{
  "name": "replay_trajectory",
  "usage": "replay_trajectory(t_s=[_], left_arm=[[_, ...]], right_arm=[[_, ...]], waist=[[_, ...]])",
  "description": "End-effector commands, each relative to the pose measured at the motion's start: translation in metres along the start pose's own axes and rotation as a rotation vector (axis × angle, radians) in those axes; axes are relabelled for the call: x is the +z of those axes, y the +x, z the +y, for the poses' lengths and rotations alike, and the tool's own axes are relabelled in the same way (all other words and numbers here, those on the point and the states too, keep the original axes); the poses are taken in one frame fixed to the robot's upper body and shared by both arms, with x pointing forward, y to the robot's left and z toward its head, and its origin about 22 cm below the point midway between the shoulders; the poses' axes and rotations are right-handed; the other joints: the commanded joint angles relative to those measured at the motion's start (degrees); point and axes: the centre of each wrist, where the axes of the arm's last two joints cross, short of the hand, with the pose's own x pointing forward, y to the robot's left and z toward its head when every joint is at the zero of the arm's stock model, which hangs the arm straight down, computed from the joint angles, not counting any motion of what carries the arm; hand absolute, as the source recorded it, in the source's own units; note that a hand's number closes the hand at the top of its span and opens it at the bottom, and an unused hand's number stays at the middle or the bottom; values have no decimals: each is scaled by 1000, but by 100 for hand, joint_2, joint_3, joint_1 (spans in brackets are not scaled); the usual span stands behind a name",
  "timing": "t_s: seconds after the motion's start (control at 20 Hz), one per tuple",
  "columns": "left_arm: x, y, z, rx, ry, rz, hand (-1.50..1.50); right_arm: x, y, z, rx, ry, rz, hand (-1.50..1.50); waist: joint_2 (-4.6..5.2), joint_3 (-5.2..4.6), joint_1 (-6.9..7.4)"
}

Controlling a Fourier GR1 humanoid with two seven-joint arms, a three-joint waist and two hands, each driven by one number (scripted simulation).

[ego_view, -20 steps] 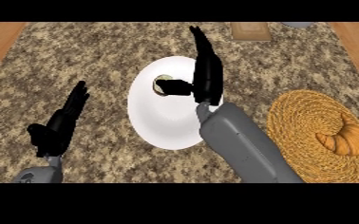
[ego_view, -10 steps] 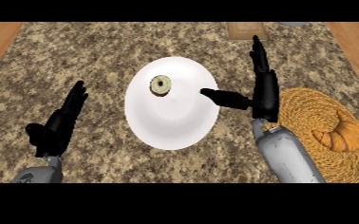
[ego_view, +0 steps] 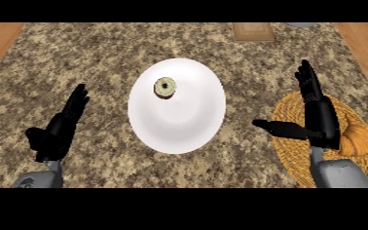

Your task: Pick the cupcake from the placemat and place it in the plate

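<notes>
Movement: right hand (ego_view: 316,117) has withdrawn rightward off the plate (ego_view: 179,126), now over the woven placemat (ego_view: 295,148), fingers straight, thumb spread, holding nothing. Left hand (ego_view: 61,131): unchanged, open, resting near left. Cupcake (ego_view: 165,87): on plate, far-left part. Handling, judged: light, soft, crushable; grasp by sides. Writing: none legible.

We see the plate (ego_view: 176,122) at the middle of the tabletop (ego_view: 101,53), with the cupcake (ego_view: 165,87) on its far left part. The placemat (ego_view: 295,141) lies right of the plate, apart from it. Our left hand (ego_view: 59,132) is left of the plate; our right hand (ego_view: 316,117) is over the placemat.
</notes>
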Motion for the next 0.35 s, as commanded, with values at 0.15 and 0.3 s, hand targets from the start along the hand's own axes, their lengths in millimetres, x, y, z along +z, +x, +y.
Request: replay_trajectory(t_s=[0.15,0.3], left_arm=[[10,4,8,4,-13,-6,0],[-7,2,-3,-6,-1,0,0]], right_arm=[[11,-39,-28,37,20,-16,-150],[19,-53,-38,29,-10,-20,-150]], waist=[[-1,-2,29],[1,-2,14]])
